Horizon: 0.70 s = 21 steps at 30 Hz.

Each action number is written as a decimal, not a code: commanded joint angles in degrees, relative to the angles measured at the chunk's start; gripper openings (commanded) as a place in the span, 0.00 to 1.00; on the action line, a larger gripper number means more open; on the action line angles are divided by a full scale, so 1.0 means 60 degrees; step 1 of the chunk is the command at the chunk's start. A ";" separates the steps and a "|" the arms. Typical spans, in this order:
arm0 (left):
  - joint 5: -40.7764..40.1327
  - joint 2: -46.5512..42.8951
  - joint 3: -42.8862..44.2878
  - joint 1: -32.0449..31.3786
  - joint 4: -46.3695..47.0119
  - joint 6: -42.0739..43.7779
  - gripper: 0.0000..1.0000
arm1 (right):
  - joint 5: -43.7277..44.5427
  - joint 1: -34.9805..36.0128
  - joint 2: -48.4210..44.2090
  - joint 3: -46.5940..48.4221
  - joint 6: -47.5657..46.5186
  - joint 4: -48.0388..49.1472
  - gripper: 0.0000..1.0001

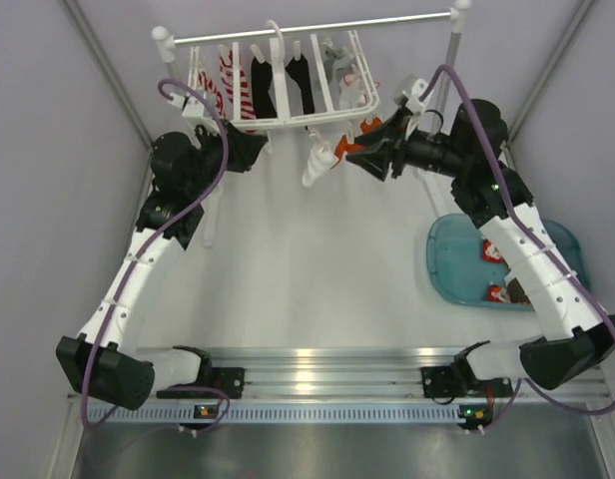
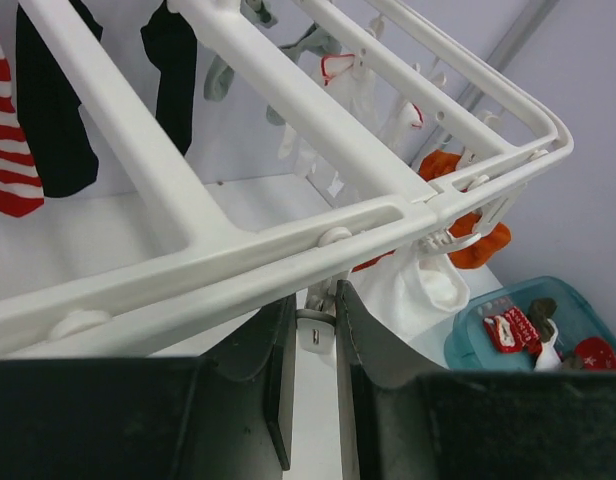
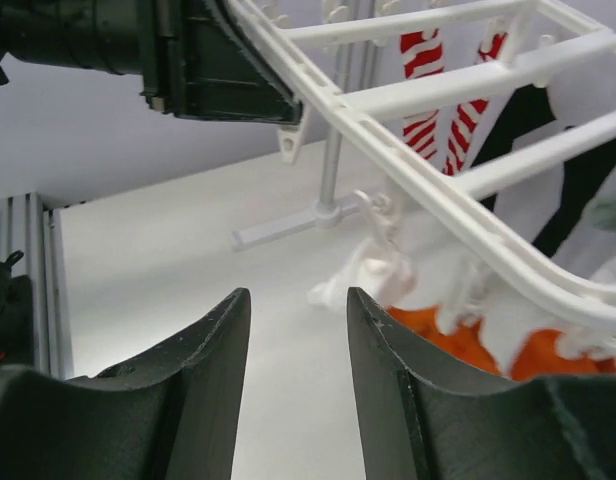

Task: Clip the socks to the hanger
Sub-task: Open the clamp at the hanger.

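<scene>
The white hanger [image 1: 288,122] hangs from the rail with striped socks [image 1: 236,85], black socks [image 1: 263,85] and a grey sock [image 1: 339,62] clipped along it. My left gripper [image 2: 316,305] sits under the hanger's front bar [image 2: 238,250], shut on a small white dangling clip [image 2: 318,332]. Just to the right of that clip hang a white sock [image 2: 418,285] and an orange sock [image 2: 483,240]. My right gripper [image 3: 296,300] stands open with nothing between its fingers, close below the hanger's corner [image 3: 418,180]; the white sock [image 3: 373,275] and orange sock [image 3: 438,335] dangle just beyond it.
A blue tray [image 1: 442,261] at the right holds more socks, among them a red-and-white one [image 1: 492,249]. The silver rail [image 1: 317,28] on white posts spans the back, with a post foot [image 1: 210,215] on the table at the left. Grey walls close in on both sides.
</scene>
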 commanded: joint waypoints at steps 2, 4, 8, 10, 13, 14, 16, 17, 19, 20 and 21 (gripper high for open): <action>-0.0912 -0.0269 0.0389 -0.0285 -0.0090 -0.0734 0.00 | 0.1550 0.1525 0.0266 0.0056 -0.0859 0.0020 0.44; -0.1279 -0.0167 0.0506 -0.0403 -0.0440 -0.1070 0.00 | 0.2606 0.2138 0.0661 0.0070 -0.0932 0.0546 0.45; -0.1528 -0.0035 0.0712 -0.0447 -0.0750 -0.1496 0.00 | 0.3648 0.2874 0.1408 0.0143 -0.1034 0.1602 0.48; -0.1529 -0.0005 0.0712 -0.0462 -0.0750 -0.1687 0.00 | 0.4000 0.3209 0.1905 0.0289 -0.1283 0.1837 0.50; -0.1485 0.0009 0.0727 -0.0476 -0.0779 -0.1907 0.00 | 0.4424 0.3577 0.2477 0.0568 -0.1605 0.2145 0.50; -0.1470 0.0024 0.0741 -0.0476 -0.0808 -0.1907 0.00 | 0.4498 0.3636 0.2609 0.0771 -0.1664 0.2175 0.50; -0.1485 0.0039 0.0771 -0.0476 -0.0838 -0.1951 0.00 | 0.4820 0.3753 0.2917 0.0919 -0.1781 0.2277 0.51; -0.1499 0.0053 0.0800 -0.0476 -0.0852 -0.1951 0.00 | 0.5053 0.3797 0.3078 0.1050 -0.1854 0.2379 0.51; -0.1528 0.0126 0.0873 -0.0505 -0.1027 -0.1893 0.00 | 0.5245 0.3914 0.3225 0.1198 -0.1957 0.2380 0.52; -0.1587 0.0141 0.0917 -0.0506 -0.1115 -0.1907 0.00 | 0.5478 0.3987 0.3371 0.1387 -0.2073 0.2380 0.52; -0.1645 0.0214 0.0946 -0.0520 -0.1232 -0.1922 0.00 | 0.5625 0.4032 0.3445 0.1476 -0.2104 0.2366 0.52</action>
